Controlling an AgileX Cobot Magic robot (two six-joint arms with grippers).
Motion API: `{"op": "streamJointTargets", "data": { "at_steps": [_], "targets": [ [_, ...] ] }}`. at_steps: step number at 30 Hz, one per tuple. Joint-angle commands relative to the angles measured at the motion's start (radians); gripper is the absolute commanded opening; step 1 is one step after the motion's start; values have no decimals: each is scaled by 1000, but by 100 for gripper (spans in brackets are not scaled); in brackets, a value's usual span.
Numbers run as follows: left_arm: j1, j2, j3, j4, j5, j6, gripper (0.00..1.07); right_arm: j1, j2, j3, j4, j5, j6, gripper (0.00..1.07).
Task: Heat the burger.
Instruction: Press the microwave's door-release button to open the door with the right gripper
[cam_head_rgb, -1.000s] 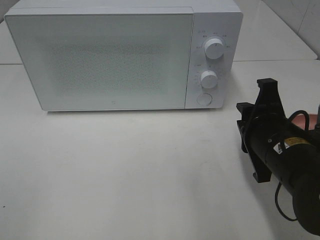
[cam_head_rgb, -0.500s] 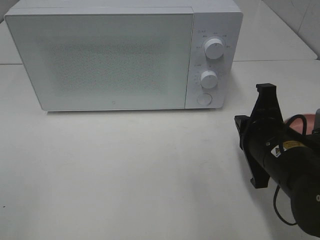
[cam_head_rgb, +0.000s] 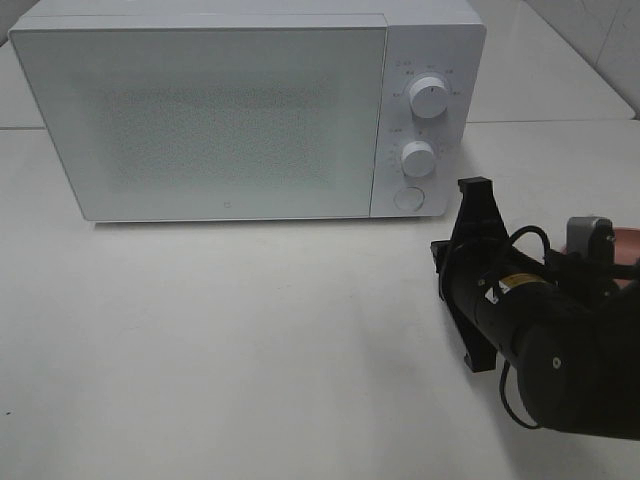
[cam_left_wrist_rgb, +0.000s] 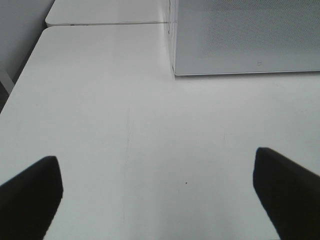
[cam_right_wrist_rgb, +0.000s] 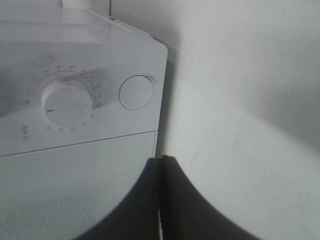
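White fills most of my screens: the microwave, door closed, and the table under it. My right gripper has its fingers pressed flat together with nothing between them. Just ahead of its tips stands the microwave's front corner at the control-panel end. The round button sits ahead and a little to one side, with the lower knob beyond that. Behind this hand, by its wrist, a sliver of pink plate shows past the arm. My left gripper is spread wide over bare table, holding nothing, with the microwave's door well ahead of it. Where the burger is I cannot tell; no view shows it.
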Motion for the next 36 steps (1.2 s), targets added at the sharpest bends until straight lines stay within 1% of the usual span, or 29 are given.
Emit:
{"op": "streamJointTargets", "data": {
  "at_steps": [1, 3, 7, 10, 13, 15, 19, 20, 24, 26, 36],
  "targets": [
    [-1, -19, 4, 0, -5, -6, 98, -33, 13, -32, -41, 26, 8, 0],
    [-1, -19, 4, 0, -5, -6, 98, -64, 29, -66, -70, 28, 6, 1],
    [-1, -19, 4, 0, -5, -6, 98, -89, 46, -100, -90, 41, 6, 1],
    [-1, -19, 4, 0, -5, -6, 98, -137, 83, -156, -115, 94, 6, 1],
    [-1, -19, 4, 0, -5, -6, 98, -143, 87, -166, -120, 103, 6, 1],
    [-1, -19, 4, 0, -5, -6, 98, -170, 91, -203, -129, 125, -5, 1],
    [-1, -19, 4, 0, -5, -6, 98, -189, 104, -225, -136, 135, -14, 1],
    [-1, -19, 4, 0, -5, -6, 98, -205, 121, -239, -156, 141, -13, 1],
    [-1, -19, 4, 0, -5, -6, 98, -221, 144, -263, -177, 162, -8, 0],
    [-1, -19, 4, 0, -5, -5, 98, -226, 166, -285, -208, 159, 11, 0],
    [-1, -19, 4, 0, -5, -5, 98, -238, 233, -342, -206, 157, 31, 0]
  ]
}}
